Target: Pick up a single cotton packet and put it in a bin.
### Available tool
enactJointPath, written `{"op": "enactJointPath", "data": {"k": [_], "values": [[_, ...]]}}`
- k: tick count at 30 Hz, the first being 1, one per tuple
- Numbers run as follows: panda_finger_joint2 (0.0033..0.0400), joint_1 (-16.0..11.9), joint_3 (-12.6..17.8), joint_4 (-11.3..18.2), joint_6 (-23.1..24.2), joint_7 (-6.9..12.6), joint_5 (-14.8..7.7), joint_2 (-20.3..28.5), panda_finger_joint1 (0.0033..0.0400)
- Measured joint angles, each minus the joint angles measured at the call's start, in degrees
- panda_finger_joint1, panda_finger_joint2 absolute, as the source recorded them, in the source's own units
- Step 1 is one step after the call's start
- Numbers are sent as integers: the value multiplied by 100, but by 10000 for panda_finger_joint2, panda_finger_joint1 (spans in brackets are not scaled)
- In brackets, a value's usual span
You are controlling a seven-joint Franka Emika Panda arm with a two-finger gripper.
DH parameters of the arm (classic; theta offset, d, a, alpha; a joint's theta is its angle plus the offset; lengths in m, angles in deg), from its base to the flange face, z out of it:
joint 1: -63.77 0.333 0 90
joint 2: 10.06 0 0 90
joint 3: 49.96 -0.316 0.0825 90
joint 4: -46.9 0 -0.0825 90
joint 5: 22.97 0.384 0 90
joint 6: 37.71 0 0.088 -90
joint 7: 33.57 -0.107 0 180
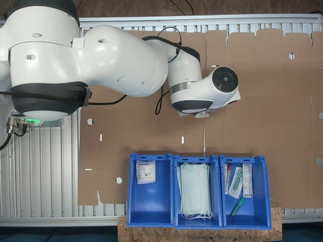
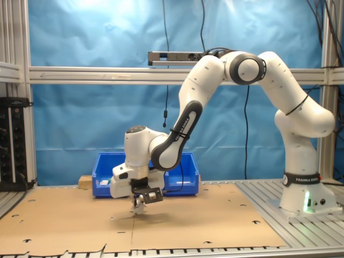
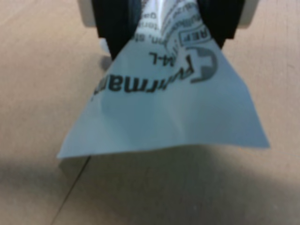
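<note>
lying flat on metal table (image 1: 40, 171), brown cardboard sheet (image 1: 252, 101), blue backdrop (image 2: 97, 32), jaws pinching cotton packet (image 3: 164, 112)

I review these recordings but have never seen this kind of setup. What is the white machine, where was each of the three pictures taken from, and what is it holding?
The white machine is a jointed robot arm bolted to a metal table covered with a cardboard sheet. The first exterior view looks straight down; the second exterior view looks from the side, at table height; the wrist view sits on the arm just behind its gripper, looking down.

In the wrist view, the dark fingers pinch a white printed cotton packet just above the cardboard.

Three blue bins stand in a row in the first exterior view: one bin has another white packet, the middle bin pale green masks, the third bin narrow packets.
</note>
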Motion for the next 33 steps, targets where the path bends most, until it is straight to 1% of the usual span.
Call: {"op": "enactJointPath", "data": {"k": [12, 17, 24, 29, 33], "values": [[68, 5, 0, 1, -9, 0, 0, 17, 68], [69, 7, -6, 17, -133, 0, 0, 116, 69], [69, 8, -13, 56, -625, 0, 0, 484, 69], [69, 8, -15, 74, -1104, 16, 0, 927, 69], [69, 8, -13, 148, -1458, 65, 0, 1367, 69]]}}
